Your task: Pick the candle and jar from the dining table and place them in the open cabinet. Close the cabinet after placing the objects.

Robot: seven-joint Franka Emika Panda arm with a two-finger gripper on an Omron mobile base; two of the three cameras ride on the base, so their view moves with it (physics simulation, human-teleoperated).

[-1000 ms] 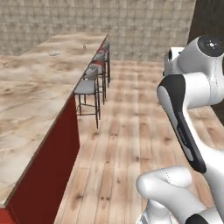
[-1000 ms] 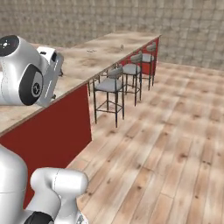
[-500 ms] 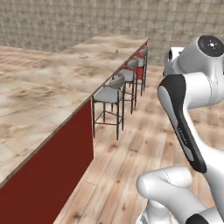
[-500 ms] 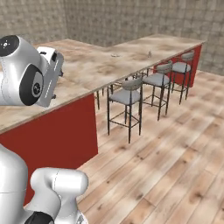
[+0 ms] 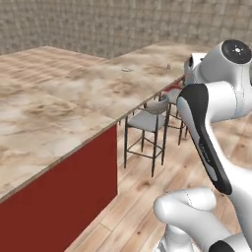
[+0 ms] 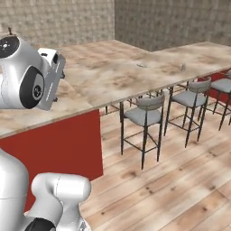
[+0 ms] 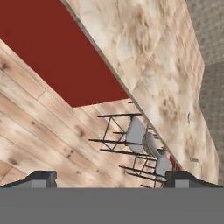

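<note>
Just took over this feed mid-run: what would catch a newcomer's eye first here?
The long marble countertop with its red side panel dominates, running from the near left toward the far stone wall. A row of grey-seated stools lines its edge over the wooden floor. Far out on the top stand two tiny things: a small upright object and a flat one.

Grey-seated, black-legged bar stools (image 6: 143,115) stand on the light wooden plank floor (image 6: 180,189) along the front edge of the marble-topped, red-sided desk (image 5: 59,113).
</note>
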